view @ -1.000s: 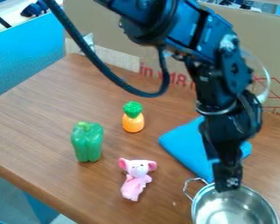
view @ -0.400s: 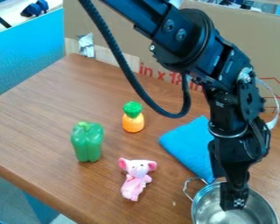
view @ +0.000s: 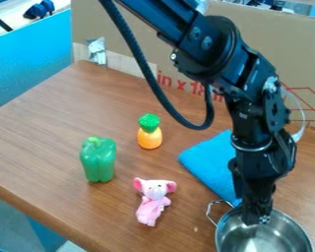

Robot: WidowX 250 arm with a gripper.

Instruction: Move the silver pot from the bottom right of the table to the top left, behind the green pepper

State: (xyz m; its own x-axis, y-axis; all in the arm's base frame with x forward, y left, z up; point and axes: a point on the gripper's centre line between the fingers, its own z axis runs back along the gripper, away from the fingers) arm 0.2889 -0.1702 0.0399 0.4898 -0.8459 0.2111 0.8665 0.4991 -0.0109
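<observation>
The black gripper point(view: 255, 219) hangs at the lower right, its tip over the upper part of a steel pot point(view: 286, 231) with a wire handle. A folded blue cloth point(view: 211, 165) lies behind and left of the pot, partly hidden by the gripper. Left of the pot lies a pink and white plush toy point(view: 151, 202) with round ears. Farther back stands an orange toy pineapple point(view: 149, 138) with a green top. A green bell pepper point(view: 99, 160) stands upright to its left.
The brown wooden table point(view: 61, 128) has its front edge running diagonally across the lower left. A cardboard wall point(view: 124, 29) rises along its back, with a blue panel point(view: 28, 56) at the left. A black cable loops beside the arm.
The arm has moved right and down over the pot, then slightly back left and up. The toys, cloth and pot have kept their places.
</observation>
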